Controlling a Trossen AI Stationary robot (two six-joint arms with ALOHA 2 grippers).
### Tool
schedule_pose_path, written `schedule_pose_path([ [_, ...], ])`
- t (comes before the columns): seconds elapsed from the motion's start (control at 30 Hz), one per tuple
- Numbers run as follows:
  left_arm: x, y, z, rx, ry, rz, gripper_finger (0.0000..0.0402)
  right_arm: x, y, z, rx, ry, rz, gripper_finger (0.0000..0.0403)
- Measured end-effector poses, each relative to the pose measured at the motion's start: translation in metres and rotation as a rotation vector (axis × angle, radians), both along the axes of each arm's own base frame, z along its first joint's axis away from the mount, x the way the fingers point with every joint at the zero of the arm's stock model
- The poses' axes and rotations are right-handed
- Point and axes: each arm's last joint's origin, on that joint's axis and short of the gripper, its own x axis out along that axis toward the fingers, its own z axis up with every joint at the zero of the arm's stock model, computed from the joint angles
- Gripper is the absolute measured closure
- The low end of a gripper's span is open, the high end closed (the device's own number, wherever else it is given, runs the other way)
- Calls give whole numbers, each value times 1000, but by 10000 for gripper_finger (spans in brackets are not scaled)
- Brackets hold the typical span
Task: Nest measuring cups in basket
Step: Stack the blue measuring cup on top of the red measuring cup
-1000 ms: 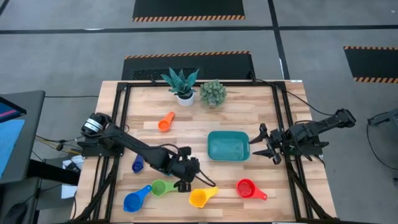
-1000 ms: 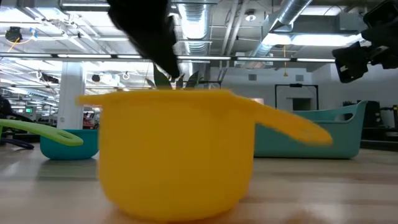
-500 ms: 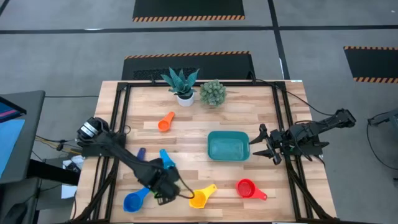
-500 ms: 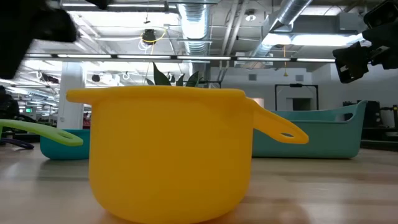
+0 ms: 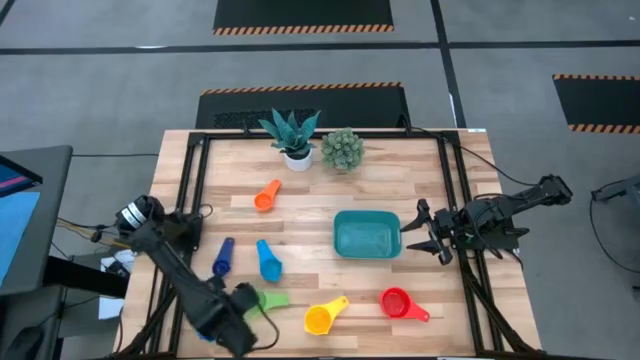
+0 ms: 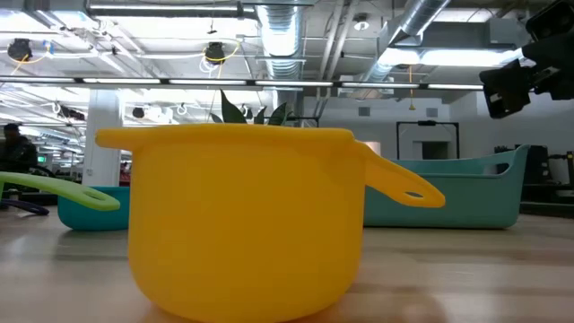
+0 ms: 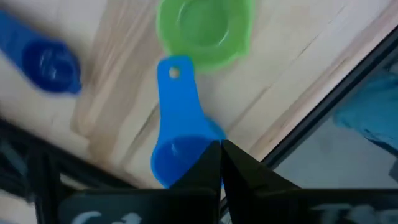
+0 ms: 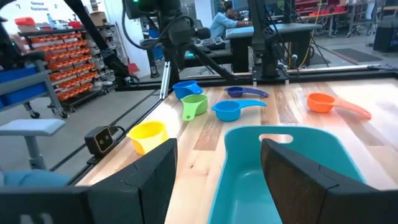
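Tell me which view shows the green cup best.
Left wrist view: the green cup is at the top of the frame, bowl visible. High view shows mostly its handle beside the left arm. Right wrist view shows it small, far off. Low view shows only its handle.

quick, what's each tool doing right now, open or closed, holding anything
Left tool: closed, holding nothing, over the blue cup at the table's front left.
Right tool: open, empty, beside the basket.

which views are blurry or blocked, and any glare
Left wrist view: soft focus, green cup and blue cup smeared, the left hand a dark blur. Low view: yellow cup fills the lower middle of the frame, hiding the table behind it; ceiling lights glare. High view: sharp, evenly lit. Right wrist view: basket clear, far room softer.
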Motion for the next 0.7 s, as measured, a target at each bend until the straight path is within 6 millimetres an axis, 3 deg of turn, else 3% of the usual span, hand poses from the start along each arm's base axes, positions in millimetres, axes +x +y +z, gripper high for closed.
schedule_pose_path([
  [0.37, -44, -27, -21, 94, -54, 164, 396, 0, 0, 0, -2, 0, -1, 148],
  [0.7, -55, -21, -46, 176, -54, 122, 312, 0, 0, 0, -4, -1, -1, 148],
])
